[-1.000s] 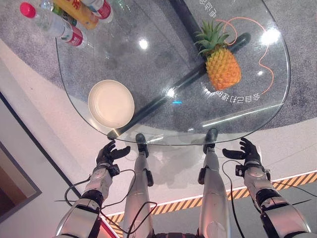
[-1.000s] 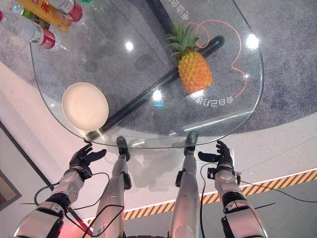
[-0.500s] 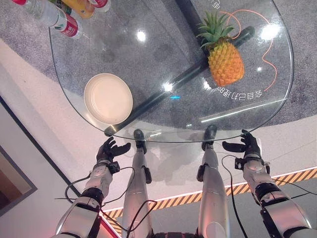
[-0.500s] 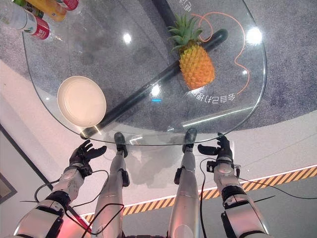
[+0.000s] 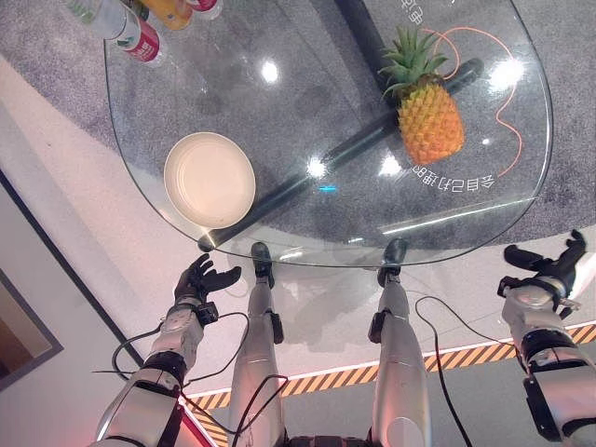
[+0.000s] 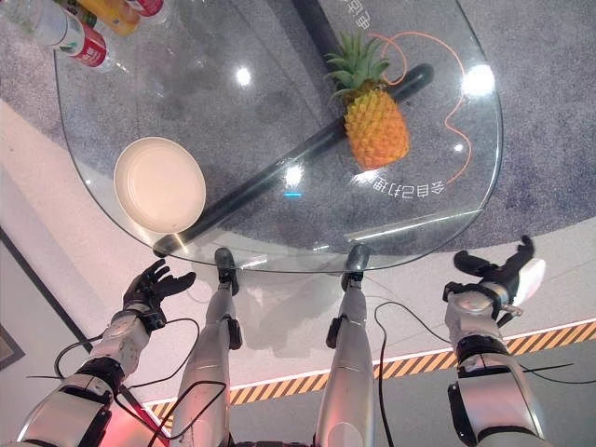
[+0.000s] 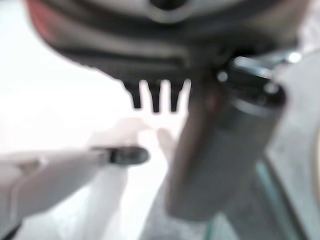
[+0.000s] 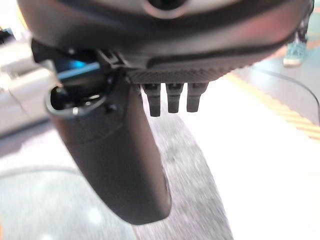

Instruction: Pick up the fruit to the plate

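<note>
Rounded glass table (image 5: 186, 102), spiky pineapple (image 5: 429, 119), round cream plate (image 5: 209, 180)

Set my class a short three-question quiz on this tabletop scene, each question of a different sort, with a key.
1. True or false: the pineapple lies on the plate.
2. Which hand is nearer the plate? A) left hand B) right hand
3. Fill in: both hands are ____ and hold nothing.

Key: 1 false, it lies on the glass table, apart from the plate; 2 A; 3 open.
</note>
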Controlling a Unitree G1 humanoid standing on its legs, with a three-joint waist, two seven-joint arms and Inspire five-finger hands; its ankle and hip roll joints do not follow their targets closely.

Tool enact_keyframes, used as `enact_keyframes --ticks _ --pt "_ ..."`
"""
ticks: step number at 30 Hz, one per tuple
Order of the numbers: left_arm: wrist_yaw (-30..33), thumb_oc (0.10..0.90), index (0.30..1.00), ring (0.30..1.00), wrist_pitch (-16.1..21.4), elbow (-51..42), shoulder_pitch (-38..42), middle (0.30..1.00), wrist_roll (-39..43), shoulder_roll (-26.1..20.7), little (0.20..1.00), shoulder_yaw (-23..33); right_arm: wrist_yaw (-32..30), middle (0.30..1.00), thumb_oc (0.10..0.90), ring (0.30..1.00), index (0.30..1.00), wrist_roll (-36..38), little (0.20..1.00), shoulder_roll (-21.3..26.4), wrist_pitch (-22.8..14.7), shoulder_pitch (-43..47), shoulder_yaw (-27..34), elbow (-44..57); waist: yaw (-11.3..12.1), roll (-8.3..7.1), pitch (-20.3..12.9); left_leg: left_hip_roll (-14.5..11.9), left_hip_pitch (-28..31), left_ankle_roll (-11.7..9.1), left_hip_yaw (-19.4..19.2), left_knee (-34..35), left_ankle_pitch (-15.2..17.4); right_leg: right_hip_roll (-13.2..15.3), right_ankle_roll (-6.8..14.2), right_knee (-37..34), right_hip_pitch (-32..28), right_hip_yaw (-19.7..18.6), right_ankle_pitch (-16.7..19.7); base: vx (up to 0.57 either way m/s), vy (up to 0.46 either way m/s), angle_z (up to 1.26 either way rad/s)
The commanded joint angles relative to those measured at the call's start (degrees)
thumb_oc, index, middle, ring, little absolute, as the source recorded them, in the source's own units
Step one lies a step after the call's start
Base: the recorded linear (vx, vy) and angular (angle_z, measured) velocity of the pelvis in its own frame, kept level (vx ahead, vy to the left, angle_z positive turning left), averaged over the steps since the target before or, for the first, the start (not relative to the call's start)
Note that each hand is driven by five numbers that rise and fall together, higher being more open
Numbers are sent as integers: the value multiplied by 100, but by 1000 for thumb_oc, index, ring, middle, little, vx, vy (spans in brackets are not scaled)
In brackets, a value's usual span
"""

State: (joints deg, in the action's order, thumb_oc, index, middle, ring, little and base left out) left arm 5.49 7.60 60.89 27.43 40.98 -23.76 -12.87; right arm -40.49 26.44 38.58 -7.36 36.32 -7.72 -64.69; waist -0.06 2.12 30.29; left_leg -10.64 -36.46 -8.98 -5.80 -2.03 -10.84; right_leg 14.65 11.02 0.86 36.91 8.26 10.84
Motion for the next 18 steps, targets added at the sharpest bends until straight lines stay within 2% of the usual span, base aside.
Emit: enact_keyframes --ticks 1,3,6,8,13,18 --pt "32 800 900 900 90 239 -154 900 190 -474 900 -55 -988 900 800 900 900 110 900 732 0 51 326 27 164 -250 -50 126 -222 85 332 -467 379 170 178 697 313 356 73 9 8 3" --pt "102 800 900 900 88 122 -259 900 240 -458 900 -96 -1454 900 800 900 900 218 900 812 -104 -20 372 445 151 -253 -50 110 -185 80 325 -461 411 163 185 700 285 359 52 0 0 0" --pt "231 800 900 900 108 -70 -433 900 278 -384 900 -107 -2319 900 800 900 900 273 900 844 1 -98 417 1703 96 -263 -50 106 -134 79 303 -389 391 151 177 680 267 341 44 0 55 0" --pt "272 800 900 900 154 -95 -464 900 296 -297 900 -105 -2745 900 800 900 900 -98 900 883 -130 -1 458 2416 72 -241 -50 126 -104 95 290 -317 365 154 171 658 271 325 41 -20 88 0" --pt "203 800 900 900 227 -19 -477 900 261 -175 900 -22 -2700 900 800 900 900 -771 900 931 -326 241 406 3688 40 -169 -50 160 -71 114 266 -219 320 170 175 618 276 295 20 -12 63 0" --pt "113 800 900 900 285 -36 -582 900 164 -70 900 158 -2135 900 800 900 900 -1616 900 813 -112 222 163 5187 4 -109 -50 212 -52 136 225 -159 281 194 172 598 294 254 -1 -13 70 -1"
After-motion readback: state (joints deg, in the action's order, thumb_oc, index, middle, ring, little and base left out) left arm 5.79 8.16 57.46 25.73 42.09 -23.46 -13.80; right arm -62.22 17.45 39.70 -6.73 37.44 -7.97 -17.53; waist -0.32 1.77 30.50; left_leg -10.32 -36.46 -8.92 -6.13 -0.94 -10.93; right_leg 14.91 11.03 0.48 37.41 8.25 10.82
